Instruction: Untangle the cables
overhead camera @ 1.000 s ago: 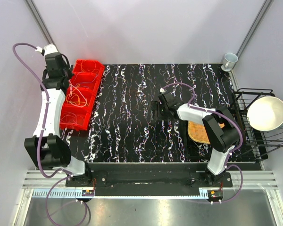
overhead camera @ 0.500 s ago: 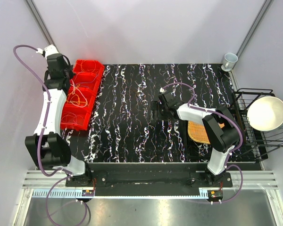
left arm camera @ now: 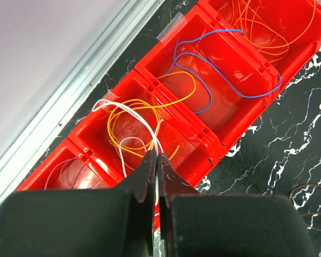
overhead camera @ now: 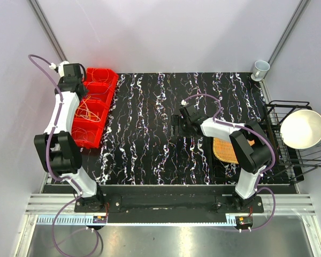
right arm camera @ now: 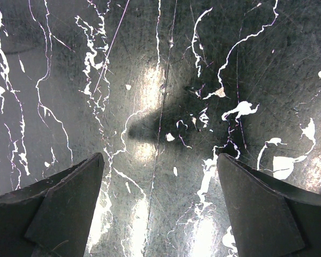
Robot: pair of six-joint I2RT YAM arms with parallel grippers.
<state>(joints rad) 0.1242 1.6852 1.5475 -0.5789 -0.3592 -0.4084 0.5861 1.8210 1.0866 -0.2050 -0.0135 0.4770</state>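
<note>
The left hand (left arm camera: 156, 158) is seen clenched, its two black, tapered fingers pressed flat together, and a thin white cable (left arm camera: 129, 108) is gripped between the tips. From there this cable rises in a narrow arch and bends away to the hand's left.

A row of four glossy red plastic bins (left arm camera: 224, 134), box-shaped with thick rims, is laid out directly ahead of and below this hand, running off to its front right. The cables are found inside them. In the bin just beyond the fingertips, a yellow cable (left arm camera: 111, 131) is coiled in loose round loops and tangled with the white one. In the next bin ahead, a blue cable (left arm camera: 232, 84) is spread in a wide wavy curve that reaches the rim on the hand's right. In the farthest bin, an orange cable (left arm camera: 281, 37) lies in slack loops. In the bin nearest the hand, below its left finger, a hair-thin pale strand (left arm camera: 59, 166) is faintly made out, though its colour cannot be settled under the glare.

The right hand (right arm camera: 159, 160) is held released, its dark, wedge-shaped fingers spread wide apart. Beneath it the surface (right arm camera: 166, 64) is shown: smooth, black and shiny, veined with white like marble.
</note>
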